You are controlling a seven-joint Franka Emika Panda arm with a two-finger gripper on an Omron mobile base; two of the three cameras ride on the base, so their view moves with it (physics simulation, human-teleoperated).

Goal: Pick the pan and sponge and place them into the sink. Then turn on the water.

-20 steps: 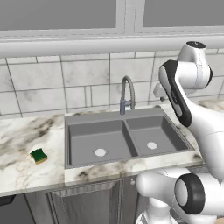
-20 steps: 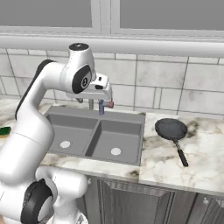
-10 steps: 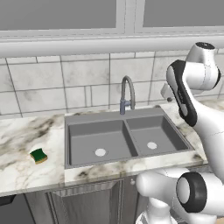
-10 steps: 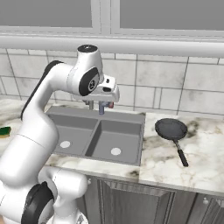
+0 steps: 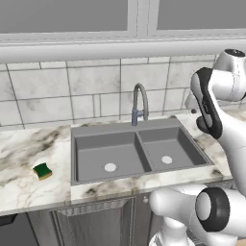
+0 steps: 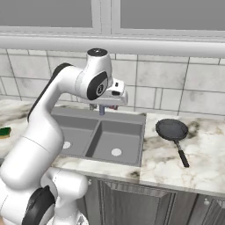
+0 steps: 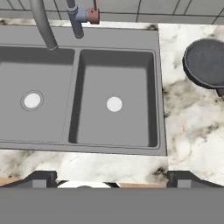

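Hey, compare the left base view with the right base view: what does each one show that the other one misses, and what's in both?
Left base view alone: nothing of the task's things is its own, but it gives the sponge whole, on the counter left of the sink. Right base view alone: the whole pan on the counter right of the sink, handle toward the front edge. Both: the empty double-basin sink, the faucet, the sponge, the pan, and the white arm.

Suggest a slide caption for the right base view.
Robot arm poised above the empty sink, pan waiting on the marble counter.
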